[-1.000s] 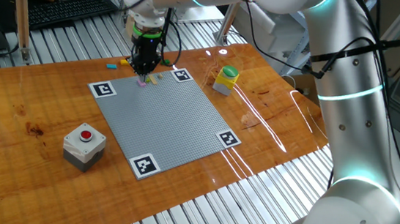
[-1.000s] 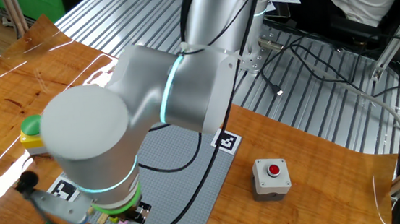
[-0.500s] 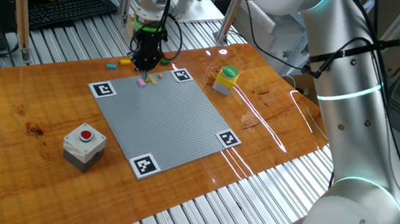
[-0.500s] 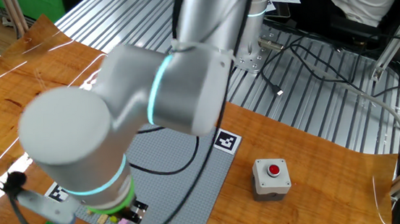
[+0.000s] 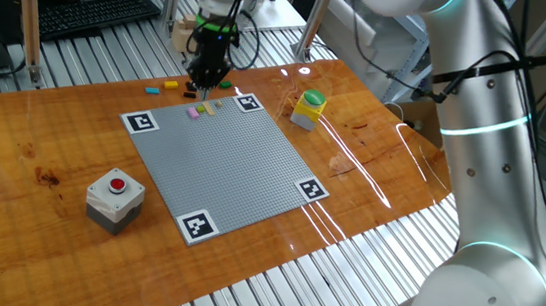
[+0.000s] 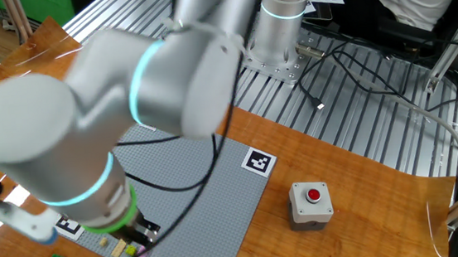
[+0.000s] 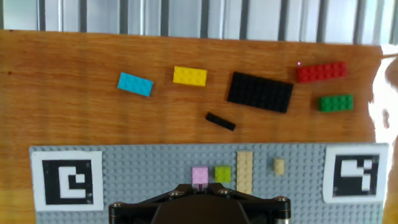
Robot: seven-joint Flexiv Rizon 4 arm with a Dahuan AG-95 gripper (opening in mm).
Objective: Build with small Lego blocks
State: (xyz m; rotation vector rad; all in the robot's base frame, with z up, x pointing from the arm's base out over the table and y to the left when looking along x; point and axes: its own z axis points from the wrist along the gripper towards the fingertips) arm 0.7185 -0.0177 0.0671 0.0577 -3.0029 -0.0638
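Four small Lego blocks sit pressed onto the grey baseplate (image 7: 186, 186) near its far edge, seen from the hand view: a pink brick (image 7: 199, 175), a lime-green brick (image 7: 222, 173) a small gap away from it, a long tan brick (image 7: 245, 171) just beside that, and a tiny tan stud (image 7: 278, 165) standing apart. The gripper (image 5: 206, 78) hangs above that edge, pointing straight down, fingers pinched fully together with nothing between them. Out on the wooden table (image 7: 74, 118), loose pieces lie in a scattered row: a cyan brick (image 7: 135, 84), a yellow brick (image 7: 189, 76), a black plate (image 7: 260, 92), a thin black bar (image 7: 220, 121), a red brick (image 7: 320, 71) and a green brick (image 7: 336, 102). Over in one fixed view, a red push-button box (image 5: 114, 198) rests beside the baseplate, and a yellow container with a green top (image 5: 307, 108) stands off the opposite corner.
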